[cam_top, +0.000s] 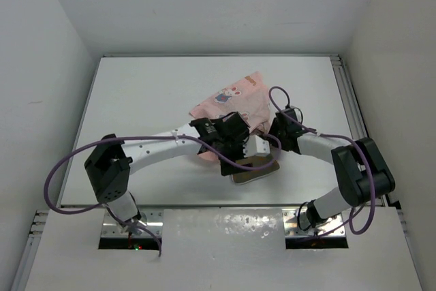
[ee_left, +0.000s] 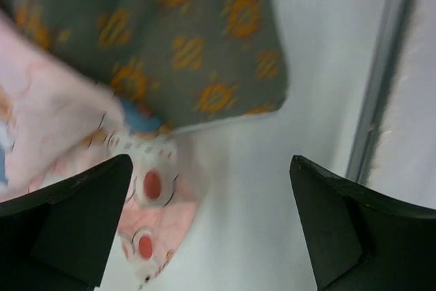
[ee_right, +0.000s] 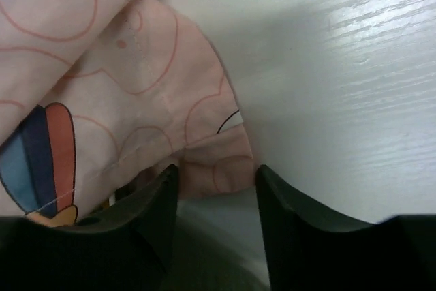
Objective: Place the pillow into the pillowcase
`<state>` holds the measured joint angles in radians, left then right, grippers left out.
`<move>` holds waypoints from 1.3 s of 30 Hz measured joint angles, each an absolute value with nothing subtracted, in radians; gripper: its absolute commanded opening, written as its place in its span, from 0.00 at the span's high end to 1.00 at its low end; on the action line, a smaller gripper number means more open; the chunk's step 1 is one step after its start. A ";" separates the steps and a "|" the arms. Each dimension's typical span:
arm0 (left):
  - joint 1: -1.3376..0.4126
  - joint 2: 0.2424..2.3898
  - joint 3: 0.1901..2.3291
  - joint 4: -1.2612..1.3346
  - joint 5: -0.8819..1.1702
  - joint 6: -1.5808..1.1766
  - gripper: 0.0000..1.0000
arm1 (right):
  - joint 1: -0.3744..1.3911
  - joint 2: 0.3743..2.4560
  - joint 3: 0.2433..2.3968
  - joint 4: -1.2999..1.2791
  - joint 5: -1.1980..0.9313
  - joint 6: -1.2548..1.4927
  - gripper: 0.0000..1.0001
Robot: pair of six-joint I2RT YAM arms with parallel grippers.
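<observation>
The pillowcase (cam_top: 235,100) is a crumpled pink printed cloth at mid-table. The olive-brown pillow (cam_top: 259,167) with orange dots lies just in front of it, mostly hidden under the arms. My left gripper (cam_top: 233,156) hangs over the pillow's left end. In the left wrist view it is wide open (ee_left: 211,192) and empty above the bare table, with the pillow (ee_left: 197,32) and pillowcase (ee_left: 61,127) beyond its tips. My right gripper (cam_top: 262,133) is at the pillowcase's near right edge. In its wrist view it is open (ee_right: 214,175), with the pillowcase (ee_right: 102,80) hem lying between the fingertips.
The white table (cam_top: 143,93) is walled at the back and both sides. A metal rail (cam_top: 347,93) runs along its right edge, and the table's front edge shows in the left wrist view (ee_left: 385,66). Purple cables loop off both arms.
</observation>
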<state>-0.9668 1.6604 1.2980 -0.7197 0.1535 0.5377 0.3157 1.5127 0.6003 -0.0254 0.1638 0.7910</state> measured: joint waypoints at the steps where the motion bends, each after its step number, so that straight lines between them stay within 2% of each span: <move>1: -0.993 1.660 1.304 -0.708 0.163 0.537 0.00 | 0.316 1.518 0.599 -0.020 0.158 0.794 0.58; 2: -1.012 1.661 1.303 -0.691 0.179 0.534 0.00 | 0.316 1.521 0.596 -0.007 0.154 0.799 0.68; 4: -1.030 1.666 1.294 -0.649 0.200 0.522 0.00 | 0.312 1.525 0.572 0.041 0.133 0.815 0.80; 5: -1.032 1.672 1.288 -0.625 0.203 0.514 0.00 | 0.309 1.525 0.561 0.064 0.121 0.824 0.91; 6: -1.032 1.684 1.283 -0.599 0.202 0.508 0.00 | 0.307 1.525 0.551 0.082 0.113 0.832 0.98; 15: -1.055 1.827 1.216 -0.367 0.154 0.496 0.00 | 0.303 1.468 0.461 0.148 0.035 0.872 1.00; 16: -1.060 1.834 1.196 -0.329 0.137 0.496 0.10 | 0.303 1.453 0.449 0.148 0.030 0.872 1.00; 18: -1.061 1.840 1.162 -0.259 0.101 0.496 0.36 | 0.307 1.426 0.430 0.147 0.025 0.873 1.00; 19: -1.061 1.840 1.149 -0.231 0.087 0.496 0.59 | 0.311 1.414 0.422 0.147 0.024 0.873 1.00; 20: -1.060 1.840 1.140 -0.207 0.079 0.489 0.69 | 0.315 1.401 0.416 0.147 0.023 0.873 1.00; 21: -1.059 1.840 1.134 -0.184 0.076 0.488 0.96 | 0.319 1.391 0.410 0.148 0.023 0.873 1.00; 22: -1.058 1.839 1.131 -0.173 0.076 0.482 1.00 | 0.325 1.369 0.398 0.148 0.023 0.873 1.00; 28: -1.022 1.830 1.134 -0.171 0.092 0.437 1.00 | 0.343 1.256 0.345 0.134 0.025 0.864 1.00; 39: -0.868 1.775 1.373 -0.473 0.060 0.384 1.00 | 0.381 1.098 0.337 0.004 -0.014 0.783 1.00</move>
<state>-0.8680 1.7752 1.3727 -0.4732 0.0597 0.3836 0.3813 1.0981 0.3367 0.0044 -0.0139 0.7830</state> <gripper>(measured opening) 0.153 0.002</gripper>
